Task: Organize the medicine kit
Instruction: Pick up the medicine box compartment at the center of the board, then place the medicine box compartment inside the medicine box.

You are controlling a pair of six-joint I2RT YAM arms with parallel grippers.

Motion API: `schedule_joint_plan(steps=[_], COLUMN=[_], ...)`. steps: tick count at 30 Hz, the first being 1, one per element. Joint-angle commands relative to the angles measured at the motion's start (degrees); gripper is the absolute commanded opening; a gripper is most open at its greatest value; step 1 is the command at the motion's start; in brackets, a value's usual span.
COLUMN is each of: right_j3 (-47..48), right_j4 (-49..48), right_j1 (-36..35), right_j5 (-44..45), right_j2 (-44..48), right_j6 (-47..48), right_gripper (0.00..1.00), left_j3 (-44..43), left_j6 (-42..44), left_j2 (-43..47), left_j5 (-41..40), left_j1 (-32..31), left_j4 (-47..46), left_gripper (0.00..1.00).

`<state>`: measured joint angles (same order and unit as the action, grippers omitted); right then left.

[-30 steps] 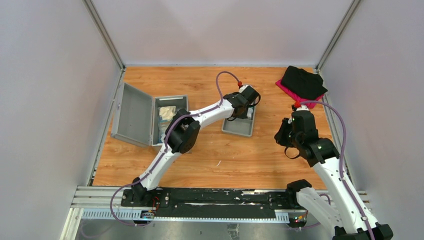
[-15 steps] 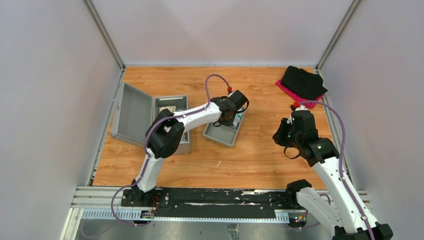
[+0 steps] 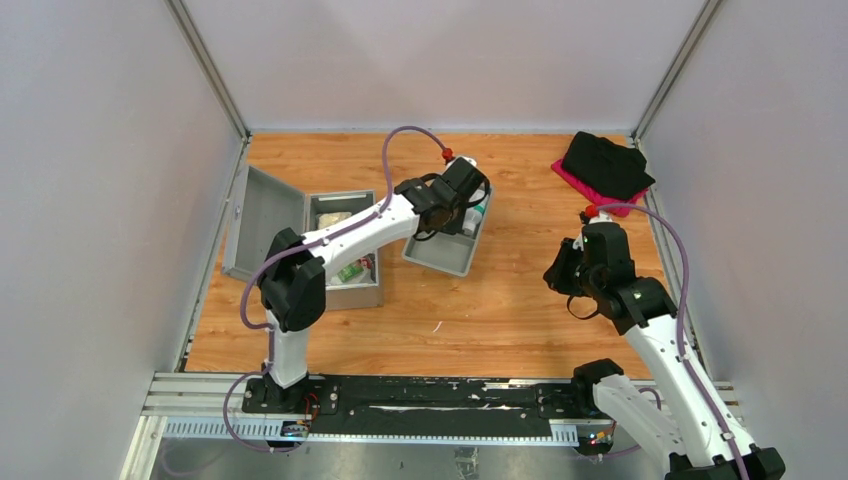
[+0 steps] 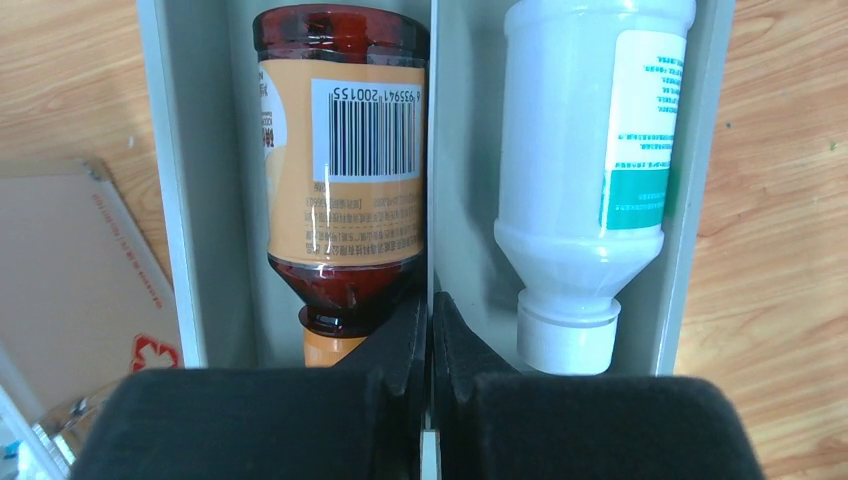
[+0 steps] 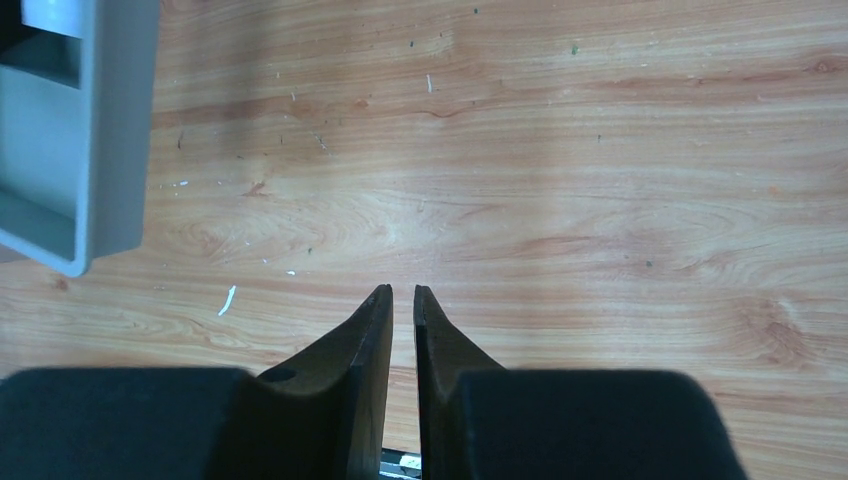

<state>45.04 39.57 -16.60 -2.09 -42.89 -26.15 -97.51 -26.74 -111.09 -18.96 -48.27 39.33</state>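
The whole cell is taken in by the top external view, which is set high above and behind the arm bases and tilted down and forward over the tabletop [image 3: 520,300]. Everything there is seen small and from afar. The left wrist view is carried just behind the left gripper [image 4: 430,310] and pointed along its fingers, very close into a grey tray [image 4: 190,200], so that only two compartments, strips of wood and part of the kit box are framed. The right wrist view is set likewise behind the right gripper [image 5: 402,295], but the tabletop is seen from farther off. The grey tray is shared by all three views. In the right wrist view only its corner is caught, at the left edge.
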Motion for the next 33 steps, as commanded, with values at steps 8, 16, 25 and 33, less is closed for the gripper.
schedule_joint_plan(steps=[8,16,25,33], right_j3=[-3.0,-3.9,-4.2,-4.5], right_j4=[-2.0,-4.3,-4.8,-4.7], right_j1=[0.9,0.9,0.9,0.9], right_j5=[-2.1,-4.7,-5.8,-5.7], right_j2=[-0.3,-2.7,-4.1,-3.4], right_j6=[-1.6,-2.4,-2.8,-2.8], right_gripper=[0.18,0.18,0.17,0.17], left_j3=[5.9,20.7,29.4,34.1], left_j6=[-3.6,-5.4,-2.7,1.5], left_j2=[19.0,33.7,38.3,37.0], left_j5=[-6.8,-7.6,-3.7,3.1], left_j1=[7.4,16.9,22.8,26.1], left_j4=[5.8,5.9,1.5,-3.7], left_gripper=[0.00,0.00,0.00,0.00])
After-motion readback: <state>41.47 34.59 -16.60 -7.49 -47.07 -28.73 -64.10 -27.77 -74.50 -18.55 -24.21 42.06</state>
